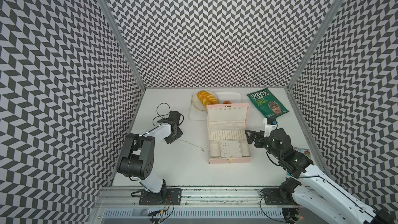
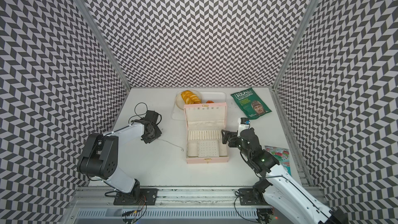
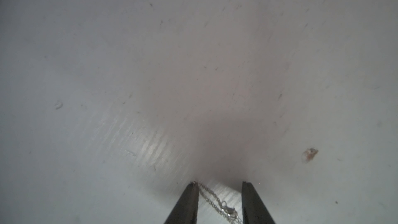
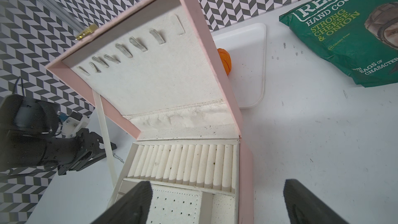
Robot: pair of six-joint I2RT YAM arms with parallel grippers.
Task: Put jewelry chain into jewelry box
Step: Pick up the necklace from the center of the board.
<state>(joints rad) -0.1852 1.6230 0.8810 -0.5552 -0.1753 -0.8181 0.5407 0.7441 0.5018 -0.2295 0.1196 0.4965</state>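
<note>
— Fingers (image 3: pixel 187 203) of my left claw (image 3: pixel 219 183) are filling the near edge of the wrist view, partly spread, tips down at the counter (image 1: pixel 183 169). They are straddling the jewelry chain (image 3: pixel 212 197) at its clasp (image 3: pixel 229 209) end, not pinching it yet.

— Where is the rest lying?

— It is trailing across the counter toward the jewelry box (image 1: pixel 219 159). The pendant (image 1: pixel 202 150) end is resting near the box wall on my left arm's side, outside it. The box is standing open.

— Handling?

— I'm expecting it to be limp, near weightless and slippery, with thin links sliding out of any loose pinch. I'm judging the clasp end the best hold, being the thickest bit. That means closing fully, low against the counter. Lifted, it should be dangling long, so I'm allowing height over the box wall and staying wary of the lid hooks.

— Right side?

— My right claw (image 4: pixel 217 182) is hanging spread wide over the box's other side wall, holding nothing.

— Count?

— I'm counting one chain, one pendant, one clasp, one box and two claws.
</note>
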